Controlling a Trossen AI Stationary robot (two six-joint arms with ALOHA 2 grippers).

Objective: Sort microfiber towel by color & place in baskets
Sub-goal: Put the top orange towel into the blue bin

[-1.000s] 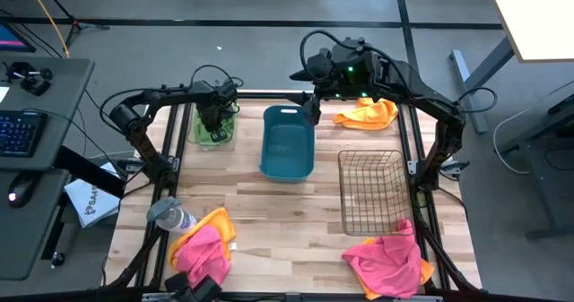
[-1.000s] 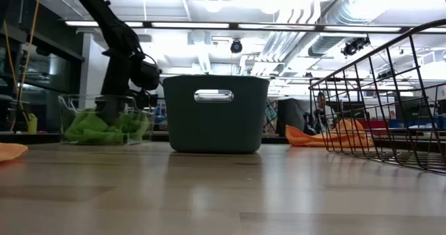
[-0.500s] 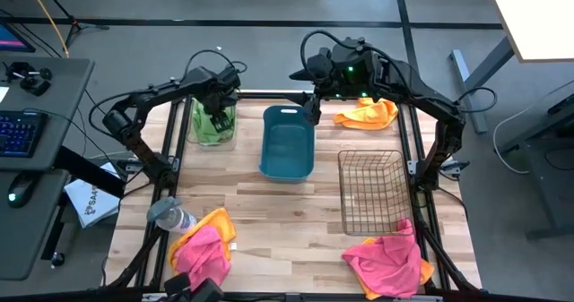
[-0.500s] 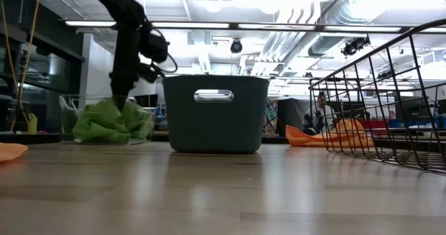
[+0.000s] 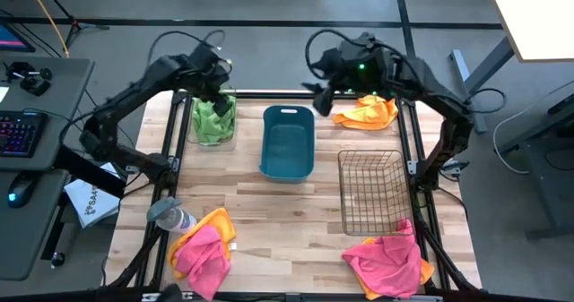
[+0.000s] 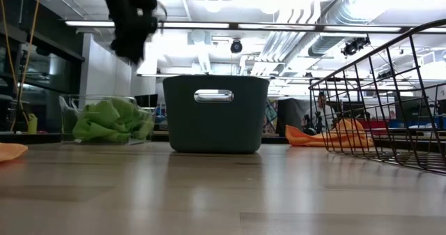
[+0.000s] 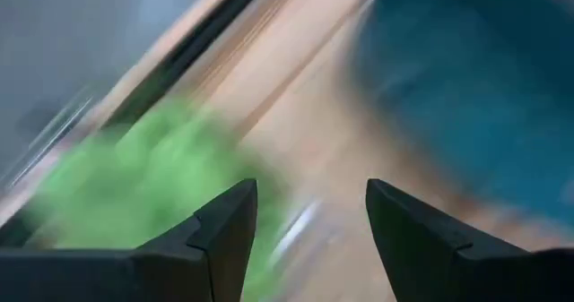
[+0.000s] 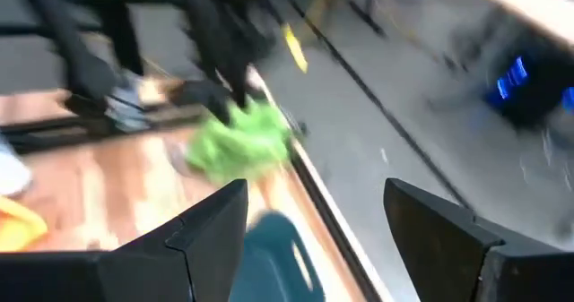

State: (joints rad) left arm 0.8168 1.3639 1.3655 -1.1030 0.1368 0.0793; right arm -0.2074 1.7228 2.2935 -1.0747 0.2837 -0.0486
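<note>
The wooden table (image 5: 287, 203) fills the middle of the high view, with the three baskets across its upper half: the teal tub (image 5: 287, 142) at centre, the wire-mesh basket (image 5: 371, 192) to its lower right, and the clear bin (image 5: 213, 123) at upper left, which holds a crumpled green towel (image 5: 213, 118). More towels lie loose: a pink-and-orange heap (image 5: 202, 245) at lower left, a pink heap (image 5: 386, 262) with orange showing at lower right, and an orange towel (image 5: 366, 113) at upper right, just beside the table's far edge. The left gripper (image 5: 211, 73) hangs above the clear bin, its fingers spread apart with nothing between them, as the left wrist view shows. The right gripper (image 5: 323, 87) hovers at upper centre, between the teal tub and the orange towel, fingers likewise parted and empty. Microfiber cloth like this should be very light, limp and grippy rather than slick, and not at all fragile; it will sag and trail when lifted. I would pinch a raised fold near the top of a heap, taking one colour only, since the pink and orange pieces lie tangled and a deep bite could drag both along.
</note>
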